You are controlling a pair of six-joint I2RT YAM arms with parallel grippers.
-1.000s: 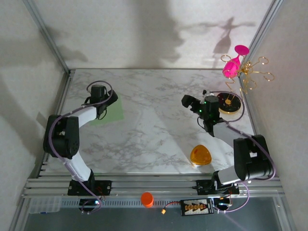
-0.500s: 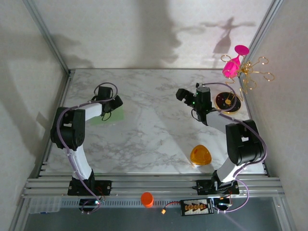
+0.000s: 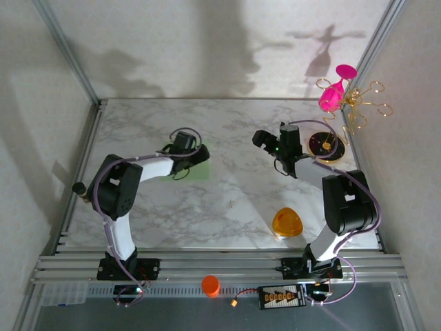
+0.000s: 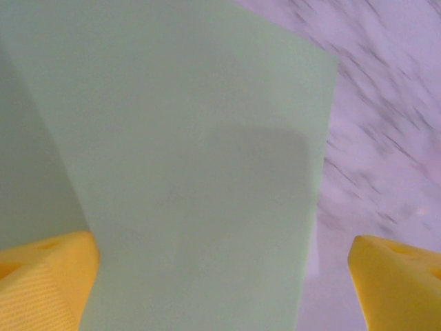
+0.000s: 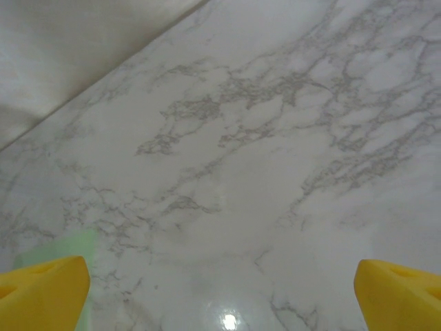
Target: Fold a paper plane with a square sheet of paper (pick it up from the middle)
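The square sheet of paper [image 3: 199,171] is pale green and lies on the marble table [image 3: 227,200], left of centre. My left gripper [image 3: 198,156] hovers over it and hides much of it in the top view. In the left wrist view the sheet [image 4: 193,158] spreads under the open left gripper [image 4: 220,289], and its right edge falls between the yellow fingertips [image 4: 41,283]. A darker diagonal band crosses its left part. My right gripper [image 3: 260,138] is at centre right, open over bare marble [image 5: 220,296]. A strip of the green sheet [image 5: 63,247] shows at the left.
An orange rounded-triangle object [image 3: 287,223] lies near the front right. At the back right stand a black disc [image 3: 324,143], a gold wire stand [image 3: 362,110] and a pink glass [image 3: 334,93]. Metal frame posts and white walls bound the table.
My left arm has swung right toward the table's centre, and the green sheet has shifted right with it. The right gripper turned slightly and then stayed put.
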